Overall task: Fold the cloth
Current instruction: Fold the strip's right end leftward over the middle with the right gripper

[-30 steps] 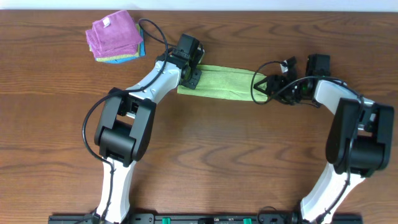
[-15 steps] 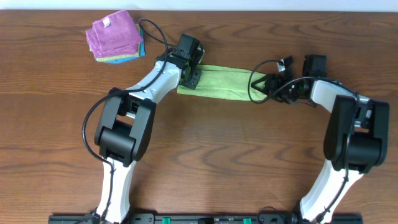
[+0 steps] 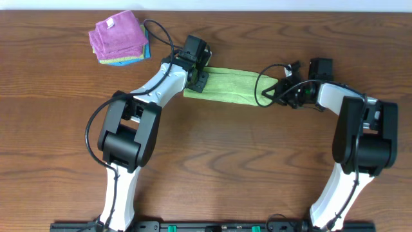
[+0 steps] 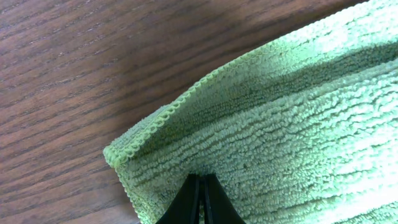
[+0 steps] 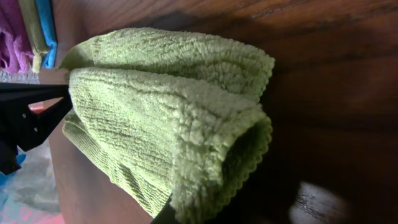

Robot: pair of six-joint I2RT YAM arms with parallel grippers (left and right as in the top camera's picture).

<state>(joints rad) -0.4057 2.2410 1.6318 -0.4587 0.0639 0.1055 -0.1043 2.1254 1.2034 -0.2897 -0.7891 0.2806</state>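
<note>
Lime-green ribbed microfibre cloth (image 3: pixel 230 86): judged light, limp, non-slip. Left gripper (image 4: pixel 200 182) and right gripper (image 3: pixel 270 92) jaws clamp its opposite ends; hemmed corners likely grip best.

Your right gripper (image 3: pixel 273 91) slid left since a second ago, onto the right end of the cloth (image 3: pixel 230 85). Jaws were apart then, now pinched tight on that end. Right arm's wrist shifted left with it.
</note>
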